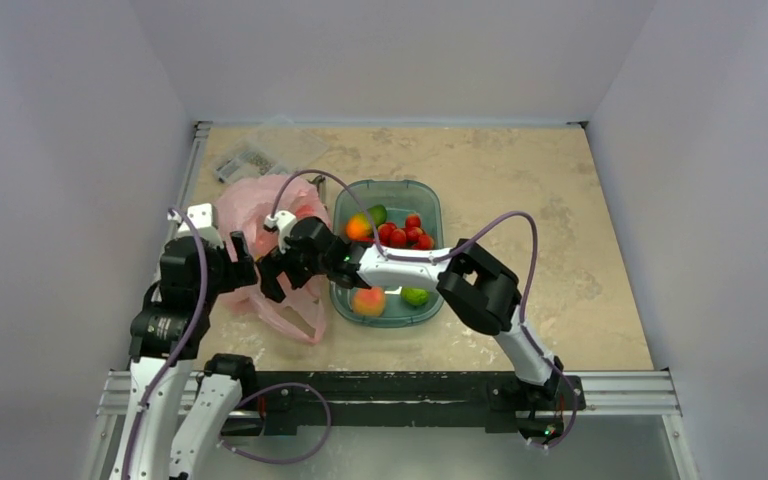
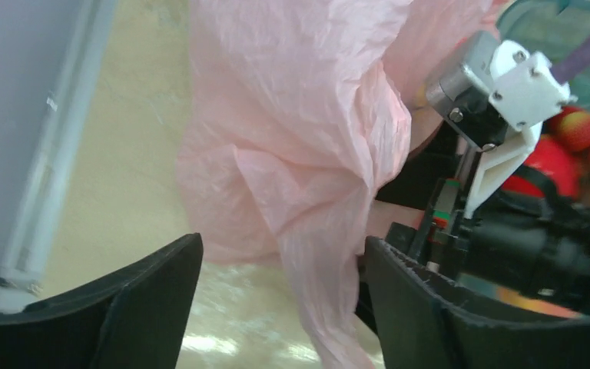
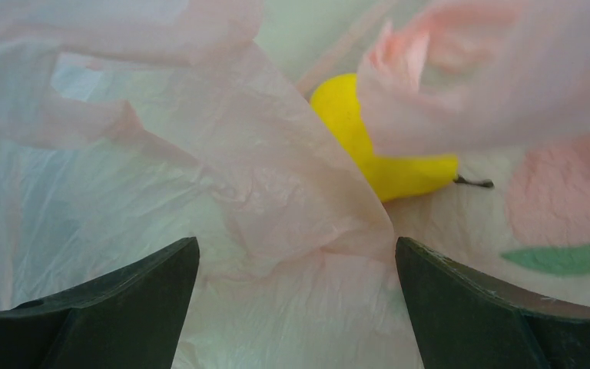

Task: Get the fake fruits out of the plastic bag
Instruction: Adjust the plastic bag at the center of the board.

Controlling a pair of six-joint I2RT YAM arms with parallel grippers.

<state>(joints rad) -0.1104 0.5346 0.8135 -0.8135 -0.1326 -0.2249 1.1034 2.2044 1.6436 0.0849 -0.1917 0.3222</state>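
Lab, white encl. walls [image 1: 60,150], alu rail [image 1: 620,386]

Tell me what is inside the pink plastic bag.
A yellow fruit with a short stem lies among the folds of the plastic bag, partly covered by film. Crumpled film hides anything deeper; from above, the bag's inside cannot be seen.

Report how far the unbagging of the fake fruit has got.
Done: a bunch of small red fruits, a peach-orange fruit and a small green fruit lie in the teal see-through plastic tub. In hand: the right claw, open, is inside the thin pink plastic bag facing a yellow pear-shaped fruit; the left claw is open around a bag fold. Left: that yellow fruit.
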